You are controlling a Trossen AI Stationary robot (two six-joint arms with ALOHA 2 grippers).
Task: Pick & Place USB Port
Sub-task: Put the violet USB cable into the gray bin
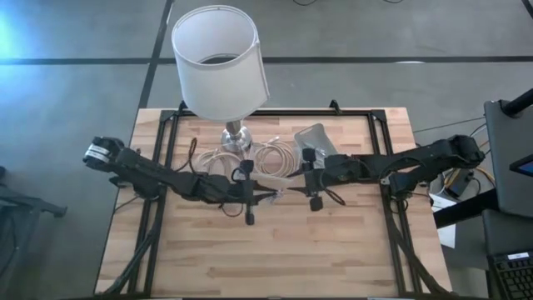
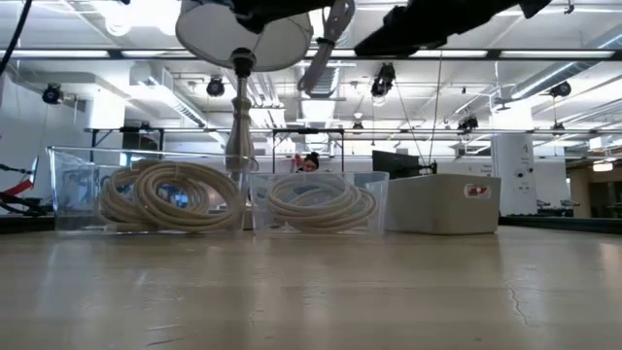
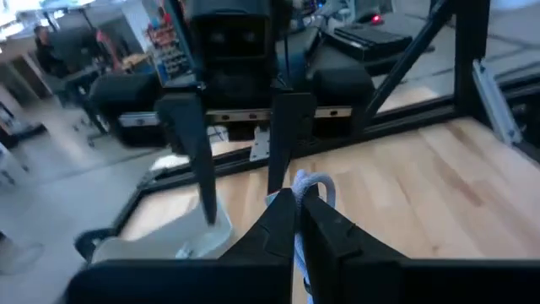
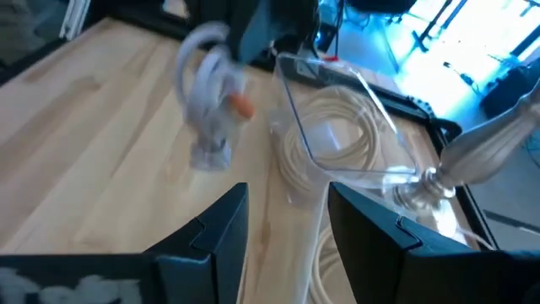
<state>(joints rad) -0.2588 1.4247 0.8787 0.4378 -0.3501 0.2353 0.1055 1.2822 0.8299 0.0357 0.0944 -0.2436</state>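
The USB cable (image 4: 211,93) is a small grey coil with an orange tie. It hangs in the air over the table's middle. My left gripper (image 3: 297,203) is shut on it; in the high view that gripper (image 1: 268,196) reaches in from the table's left. My right gripper (image 4: 287,207) is open and faces the cable from the right, a short way off, touching nothing. It also shows in the high view (image 1: 300,177). Both grippers are raised well above the tabletop. My left gripper pinches the grey cable between its two shut fingers, and a loop of the coil (image 3: 314,187) sticks out past the fingertips. The fingers come at it about level, from the table's left. The coil's lower end (image 4: 207,156) hangs clear above the wood.
A lamp with a white shade (image 1: 219,60) stands at the far middle on a metal base (image 1: 236,138). Two clear bins of cream coiled cables (image 2: 170,194) (image 2: 316,199) sit beside the base, with a pale box (image 2: 442,204) to their right. Bare wood (image 1: 275,250) lies toward the near edge.
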